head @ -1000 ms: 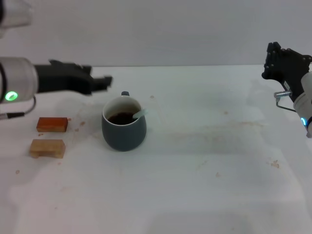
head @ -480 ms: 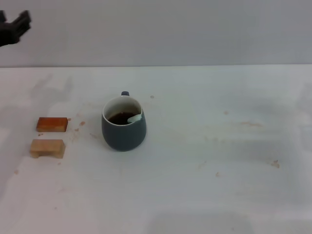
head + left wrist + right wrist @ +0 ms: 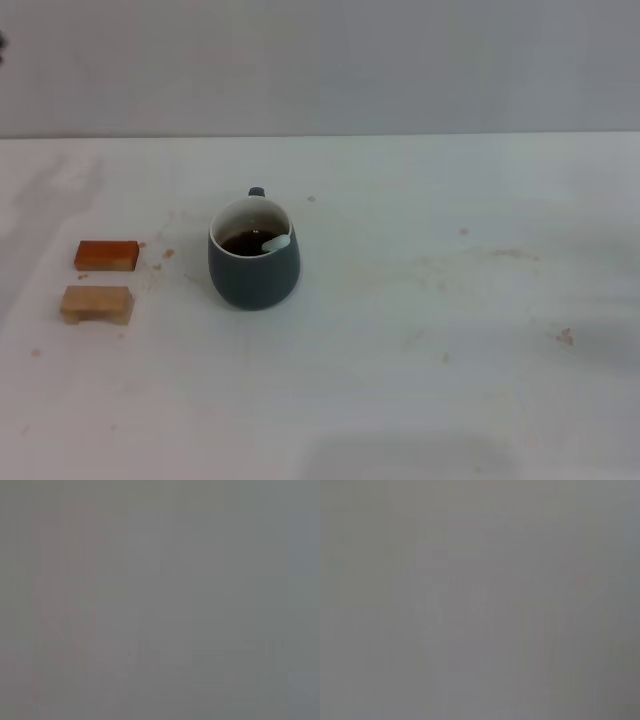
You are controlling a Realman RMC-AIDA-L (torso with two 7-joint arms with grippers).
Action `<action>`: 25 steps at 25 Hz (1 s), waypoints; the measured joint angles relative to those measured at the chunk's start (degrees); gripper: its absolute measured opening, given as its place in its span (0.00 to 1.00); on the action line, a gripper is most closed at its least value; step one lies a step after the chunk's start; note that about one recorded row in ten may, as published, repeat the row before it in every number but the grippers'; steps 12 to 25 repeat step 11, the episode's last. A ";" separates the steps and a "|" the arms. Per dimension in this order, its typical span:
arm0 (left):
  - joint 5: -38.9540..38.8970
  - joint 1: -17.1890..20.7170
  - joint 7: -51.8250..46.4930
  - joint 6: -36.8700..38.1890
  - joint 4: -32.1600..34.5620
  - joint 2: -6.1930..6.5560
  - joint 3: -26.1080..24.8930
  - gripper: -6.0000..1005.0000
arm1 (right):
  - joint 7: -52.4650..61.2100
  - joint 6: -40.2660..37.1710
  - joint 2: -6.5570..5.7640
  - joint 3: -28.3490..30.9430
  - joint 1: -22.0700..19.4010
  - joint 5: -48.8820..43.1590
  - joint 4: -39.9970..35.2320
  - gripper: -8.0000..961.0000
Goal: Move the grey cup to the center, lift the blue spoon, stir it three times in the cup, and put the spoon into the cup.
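The grey cup [image 3: 253, 268] stands upright on the white table [image 3: 420, 350], left of the middle, its small handle turned toward the far side. Dark brown liquid fills it. The blue spoon [image 3: 277, 241] rests inside, its pale handle end leaning on the cup's right rim; the bowl is sunk in the liquid and hidden. Neither gripper shows in the head view. Both wrist views are plain grey and show no object.
An orange block [image 3: 106, 255] and a tan block [image 3: 97, 304] lie one behind the other on the table's left part, left of the cup. Small brown stains dot the tabletop. A grey wall runs behind the table's far edge.
Both arms have withdrawn out of the head view: the left gripper rose away to the upper left, the right one left at the right edge. The spoon handle settled lower against the rim.
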 joint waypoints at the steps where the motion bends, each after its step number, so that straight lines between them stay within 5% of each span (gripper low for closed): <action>1: 0.00 0.00 0.00 0.00 0.00 0.00 0.00 0.59 | -0.02 -0.01 0.05 0.14 -0.11 0.00 -0.07 0.06; 2: -1.41 -0.98 6.57 -4.60 -5.26 0.01 -4.11 0.59 | -0.03 -0.03 0.09 0.32 -0.19 0.00 -0.11 0.06; 11: -2.34 -3.00 20.28 -5.12 -13.98 -0.19 -11.89 0.59 | -0.20 -1.36 0.45 2.08 -1.65 0.00 0.37 0.06; 25: -2.34 -3.00 20.28 -5.12 -13.98 -0.19 -11.89 0.59 | -0.20 -1.36 0.45 2.08 -1.65 0.00 0.37 0.06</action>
